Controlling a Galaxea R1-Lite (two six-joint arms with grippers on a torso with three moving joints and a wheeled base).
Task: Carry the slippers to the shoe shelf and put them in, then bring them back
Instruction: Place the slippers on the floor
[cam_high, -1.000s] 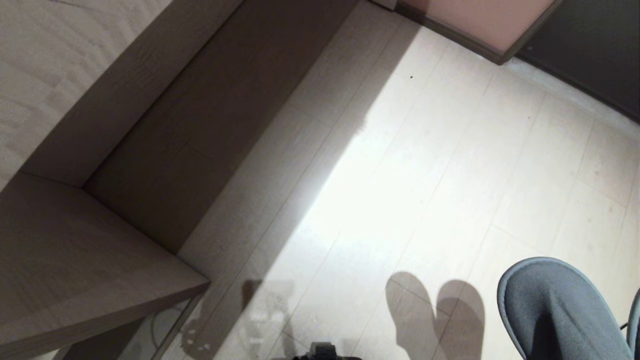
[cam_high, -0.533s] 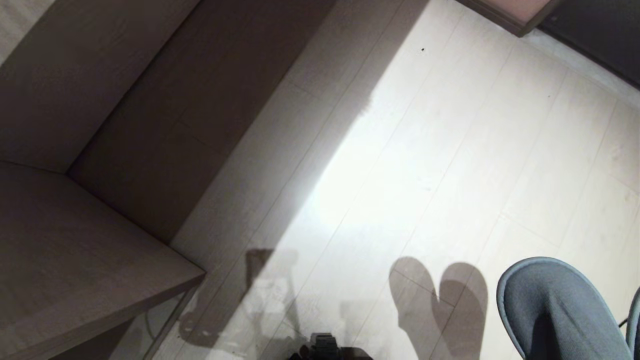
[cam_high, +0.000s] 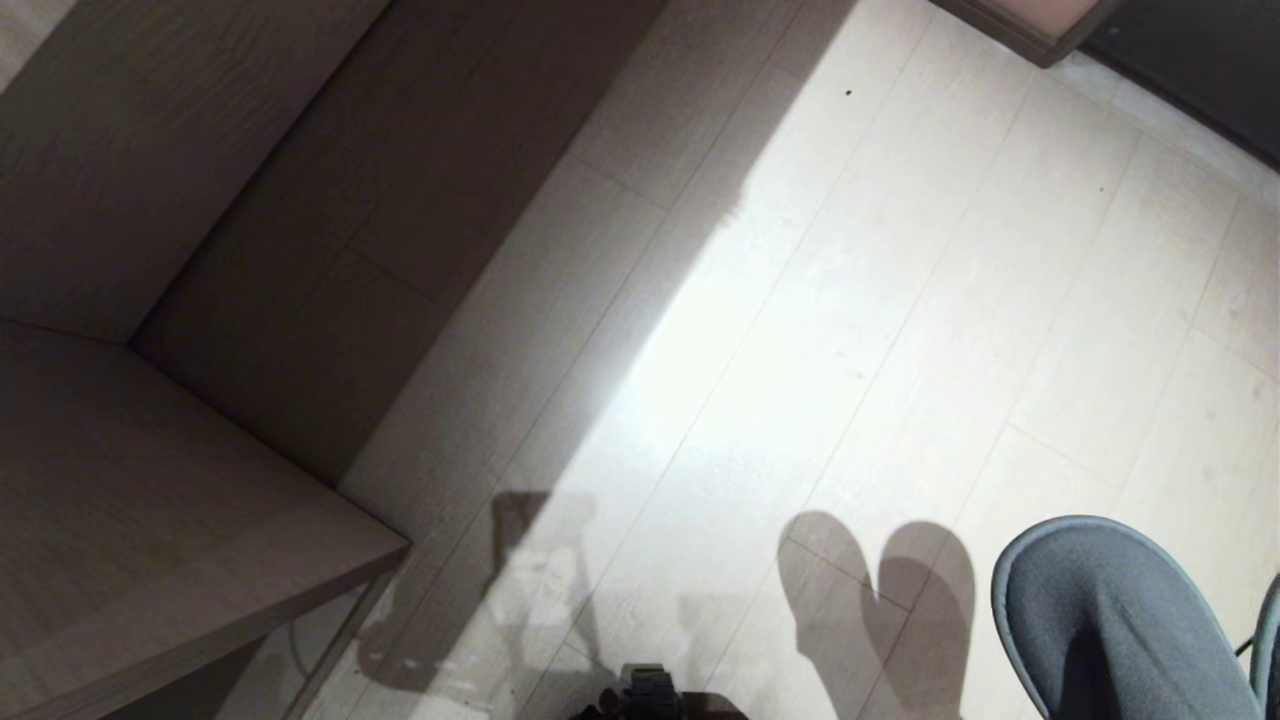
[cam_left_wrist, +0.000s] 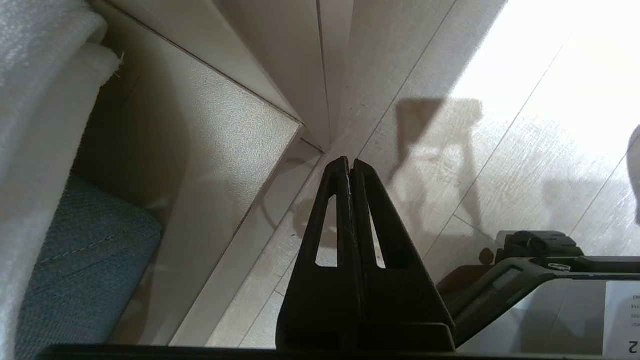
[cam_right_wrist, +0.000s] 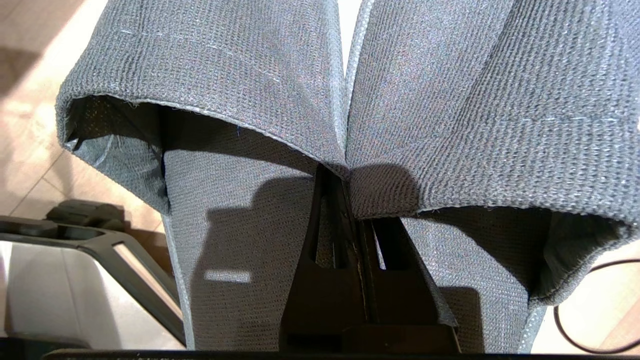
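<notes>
1. Presently the right claw (cam_right_wrist: 350, 200) is pinched tight on the slippers (cam_right_wrist: 280, 75) where their two inner edges meet; the pair hangs off the floor (cam_high: 900, 300) at near right.
2. Risk: thin fabric hold, both edges in one pinch. A jolt while driving could slip one slipper free.
3. Left claw (cam_left_wrist: 350, 167) is closed on nothing, near the bench (cam_high: 150, 520) corner at left; a tight turn could clip that corner.
4. No open cubby shows in the head view; misjudging which recess to use is possible.
5. The dangling toes could snag on a cubby edge at insertion.
</notes>
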